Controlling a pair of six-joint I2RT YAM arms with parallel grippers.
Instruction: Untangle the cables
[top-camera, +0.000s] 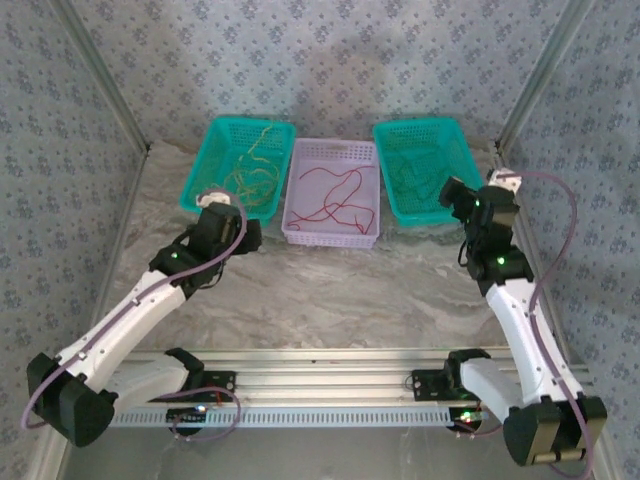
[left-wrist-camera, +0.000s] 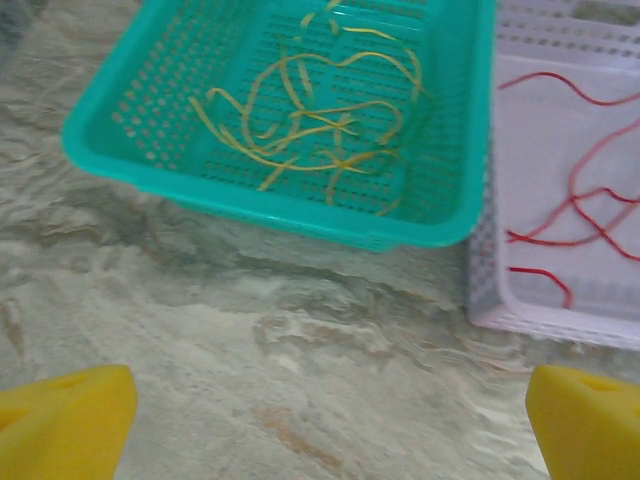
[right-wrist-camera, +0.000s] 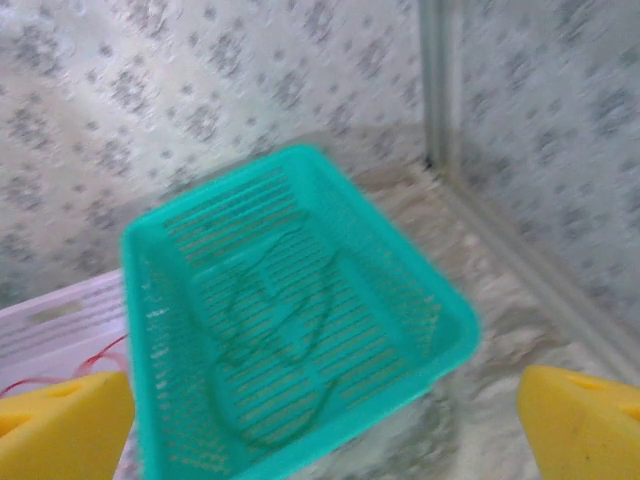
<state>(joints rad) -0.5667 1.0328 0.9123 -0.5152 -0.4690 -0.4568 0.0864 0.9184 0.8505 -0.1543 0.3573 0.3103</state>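
Left fingers (left-wrist-camera: 60, 420) and right fingers (right-wrist-camera: 585, 420) wide apart, empty; bare table (top-camera: 330, 290) before the baskets' (top-camera: 331, 240) near rims.

Perforated plastic baskets (top-camera: 238, 165) on matt marble-look table (top-camera: 330, 290).

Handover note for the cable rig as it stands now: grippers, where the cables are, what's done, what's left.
Left gripper: open, holding nothing, in front of the left teal basket.
Right gripper: open, holding nothing, facing the right teal basket.
Yellow cables lie in the left teal basket, red cables in the lilac basket, green cables in the right teal basket.
Done: colours are separated, one per basket.
Left: the yellow strands overlap in a loose pile; check for remaining knots. The green strands are hard to judge against the teal.
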